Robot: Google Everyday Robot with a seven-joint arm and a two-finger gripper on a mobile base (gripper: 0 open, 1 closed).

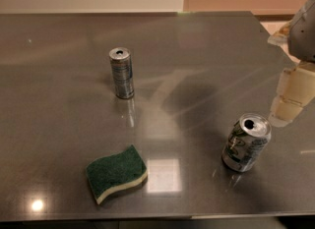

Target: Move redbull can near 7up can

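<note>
The redbull can, slim and silver-blue, stands upright on the grey table, left of the middle. The 7up can, wider, dented, with green and white markings, stands upright at the front right. The two cans are far apart. My gripper is at the right edge of the view, above and just right of the 7up can, with its pale fingers pointing down. It holds nothing that I can see.
A green sponge with a yellow underside lies near the table's front edge, left of the 7up can. The table's right edge runs close behind my gripper. A wall stands behind the table's far edge.
</note>
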